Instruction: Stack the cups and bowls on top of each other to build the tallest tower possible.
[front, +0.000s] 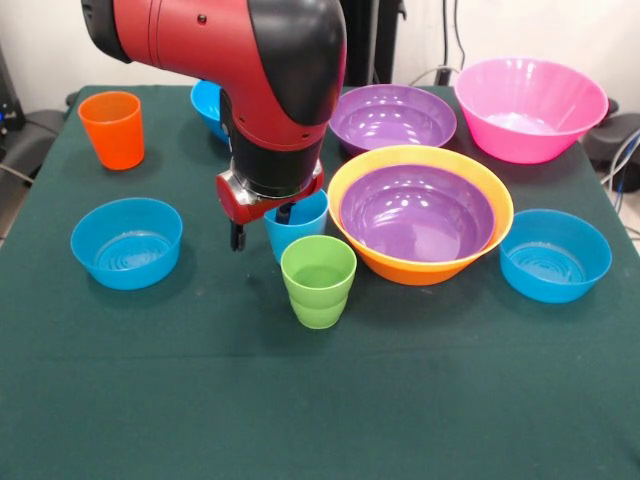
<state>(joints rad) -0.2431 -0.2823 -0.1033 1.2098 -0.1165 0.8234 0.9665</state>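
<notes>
The arm reaches down over the light blue cup (300, 222), and the jaws straddle its rim, one finger (284, 213) inside the cup, the other outside it, not yet closed on it. The green cup (318, 280) stands just in front of that cup. Beside it, a purple bowl (418, 213) nests inside the orange-yellow bowl (420, 262). The orange cup (112, 129) stands well apart on the green surface (320, 400).

The table cloth (150, 400) is dark green. One cup (112, 129) is orange, one cup (318, 281) is green with ridges low down, one (305, 222) is light blue. Two purple bowls (392, 118), a pink bowl (528, 108), an orange-yellow bowl (420, 262), blue bowls (127, 242). The arm (240, 60) is red and black.
</notes>
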